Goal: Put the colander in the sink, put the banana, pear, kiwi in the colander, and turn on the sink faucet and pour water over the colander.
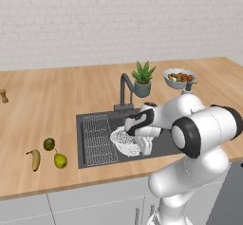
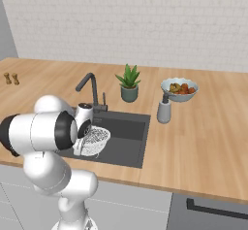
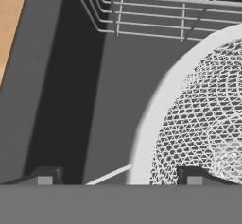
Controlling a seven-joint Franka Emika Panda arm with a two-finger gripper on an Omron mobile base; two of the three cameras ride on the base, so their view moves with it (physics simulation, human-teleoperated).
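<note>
The white perforated colander point(image 1: 124, 141) point(image 2: 97, 139) point(image 3: 189, 124) sits in the dark grey sink point(image 1: 163, 143) point(image 2: 128, 137) point(image 3: 113, 100), beside the wire rack point(image 1: 98, 138) point(image 3: 142, 10). My gripper point(image 1: 144, 145) point(image 2: 77, 149) point(image 3: 119, 178) is down in the basin and open. Its fingertips straddle the colander's rim without touching it, one outside and one inside. On the counter left of the sink lie the banana point(image 1: 35, 159), the pear point(image 1: 60, 161) and the kiwi point(image 1: 49, 144). The faucet point(image 1: 125, 93) point(image 2: 89, 88) stands behind the sink, and no stream comes from it.
Behind the sink stand a potted plant point(image 1: 143, 79) point(image 2: 129, 86), a bowl of red-orange fruit point(image 1: 179, 78) point(image 2: 179, 89) and a grey soap dispenser point(image 2: 164, 110). Small brown shakers point(image 2: 10, 78) stand far left on the wooden counter.
</note>
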